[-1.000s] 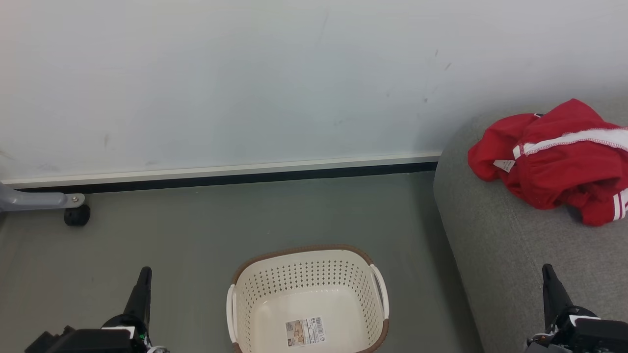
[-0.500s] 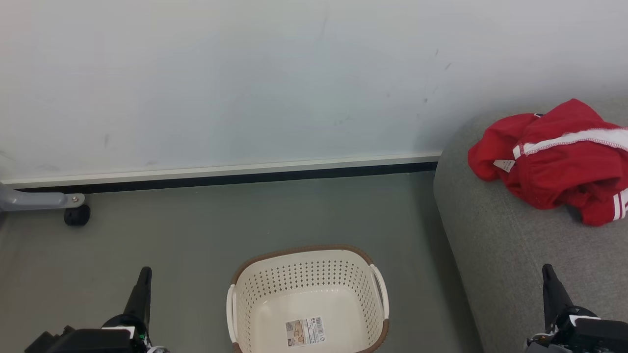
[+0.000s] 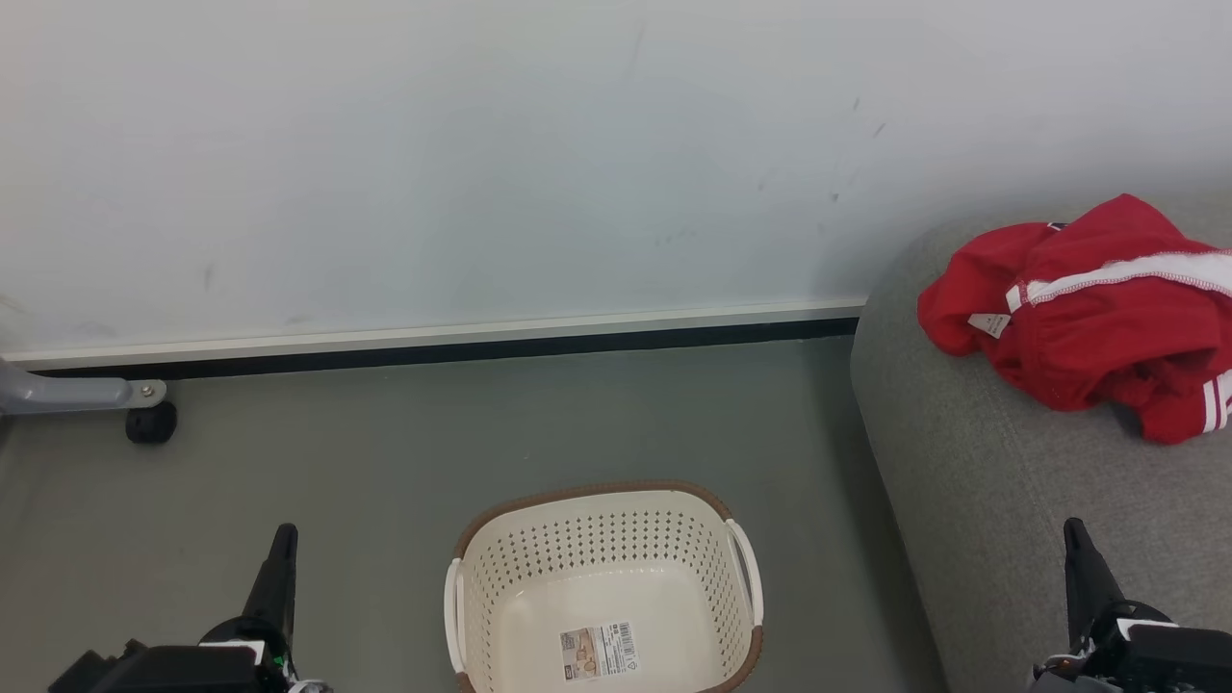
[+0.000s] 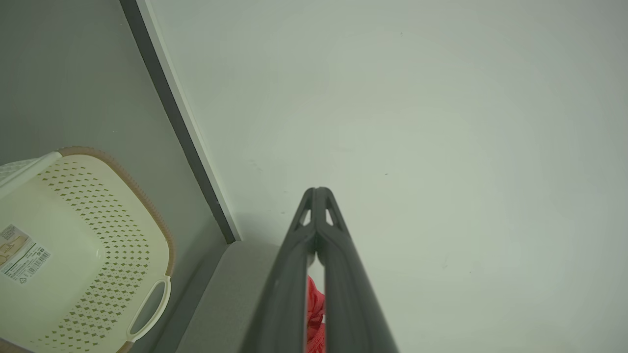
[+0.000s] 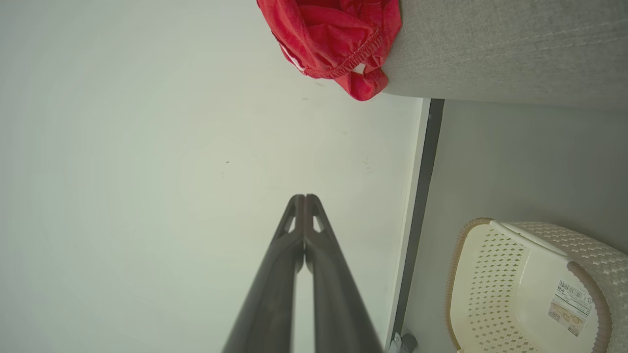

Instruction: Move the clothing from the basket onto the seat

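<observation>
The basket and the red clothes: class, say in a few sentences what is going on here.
Nothing is being handled. The basket stands empty on the floor; the red clothing lies bunched on the grey seat. The left gripper and right gripper are shut and hold nothing, either side of the basket. The move looks done.

The head camera looks forward and down on the basket (image 3: 602,539) at bottom centre. Both wrist cameras face the wall (image 4: 441,122); they share the basket, lower left in the left view, lower right in the right.
</observation>
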Robot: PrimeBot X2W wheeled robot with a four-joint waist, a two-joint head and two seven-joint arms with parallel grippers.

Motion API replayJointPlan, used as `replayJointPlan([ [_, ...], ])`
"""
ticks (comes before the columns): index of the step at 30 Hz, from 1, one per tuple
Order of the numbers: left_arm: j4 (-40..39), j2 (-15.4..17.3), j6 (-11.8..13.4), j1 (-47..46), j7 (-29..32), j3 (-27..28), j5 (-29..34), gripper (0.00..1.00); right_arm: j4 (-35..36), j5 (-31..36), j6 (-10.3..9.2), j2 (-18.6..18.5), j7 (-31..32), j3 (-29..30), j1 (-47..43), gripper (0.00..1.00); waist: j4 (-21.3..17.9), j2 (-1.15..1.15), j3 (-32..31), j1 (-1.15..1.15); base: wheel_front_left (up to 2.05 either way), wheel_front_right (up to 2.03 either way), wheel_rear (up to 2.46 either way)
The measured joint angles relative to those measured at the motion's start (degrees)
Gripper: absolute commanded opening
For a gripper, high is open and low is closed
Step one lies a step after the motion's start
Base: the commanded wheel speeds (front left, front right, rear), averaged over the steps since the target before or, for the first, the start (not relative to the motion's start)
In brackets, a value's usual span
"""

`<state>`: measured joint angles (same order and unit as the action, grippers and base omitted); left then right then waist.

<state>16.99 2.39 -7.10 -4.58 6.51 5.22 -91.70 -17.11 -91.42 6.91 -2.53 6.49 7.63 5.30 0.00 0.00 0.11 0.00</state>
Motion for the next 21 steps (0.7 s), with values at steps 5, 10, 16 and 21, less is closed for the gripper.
replayJointPlan([
  [5,0.0,0.0,0.0,0.0,0.0,0.0,0.0,0.0,0.0,0.0,0.0,0.0,0.0,0.0,0.0,0.0,0.0,0.0,0.0,0.0,0.0,0.0,0.0],
  [10,-0.01,0.0,0.0,0.0,0.0,0.0,0.0,0.0,0.01,0.0,0.0,0.0,0.0,0.0,0.0,0.0,0.0,0.0,0.0,0.0,0.0,0.0,0.0],
  [16,-0.01,0.0,0.0,0.0,0.0,0.0,0.0,0.0,0.01,0.0,0.0,0.0,0.0,0.0,0.0,0.0,0.0,0.0,0.0,0.0,0.0,0.0,0.0],
  [21,-0.02,0.0,0.0,0.0,0.0,0.0,0.0,0.0,0.02,0.0,0.0,0.0,0.0,0.0,0.0,0.0,0.0,0.0,0.0,0.0,0.0,0.0,0.0],
])
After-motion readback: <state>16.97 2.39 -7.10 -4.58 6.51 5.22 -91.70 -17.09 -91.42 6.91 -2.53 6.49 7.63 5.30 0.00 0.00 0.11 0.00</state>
